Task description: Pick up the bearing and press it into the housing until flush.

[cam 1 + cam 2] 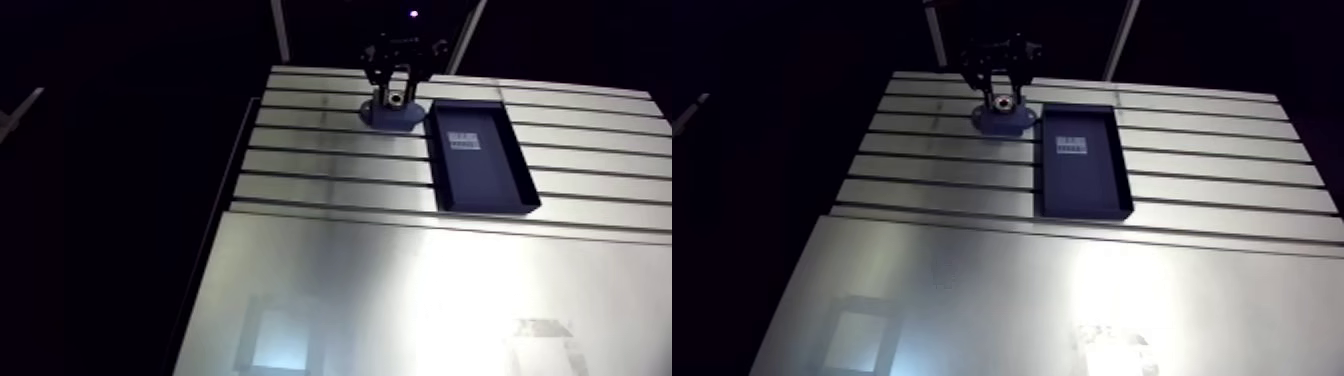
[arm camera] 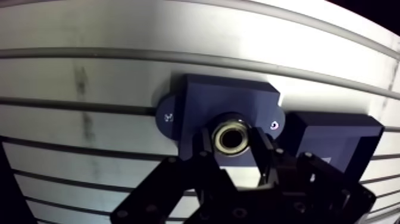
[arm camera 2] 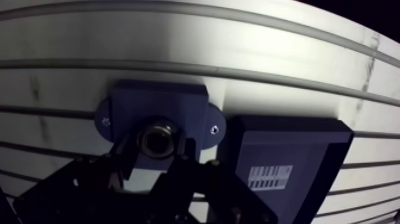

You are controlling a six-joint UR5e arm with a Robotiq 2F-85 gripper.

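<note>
The dark blue housing (image 2: 229,98), a block with two screwed ears, sits on the slotted aluminium table (image 1: 330,170) near its far edge. The metal ring bearing (image 2: 233,138) stands over the housing's bore, and I cannot tell how deep it sits. My gripper (image 2: 233,146) comes straight down over the housing (image 1: 395,118), its two dark fingers (image 2: 205,146) pressed against either side of the bearing, so it is shut on it. In the arm view the gripper (image 1: 396,92) hides the top of the housing.
A dark rectangular tray (image 1: 480,160) with a white barcode label (image 3: 271,177) lies right beside the housing, almost touching it. Table slots run across under both. A smooth reflective plate (image 1: 420,300) covers the near half of the table.
</note>
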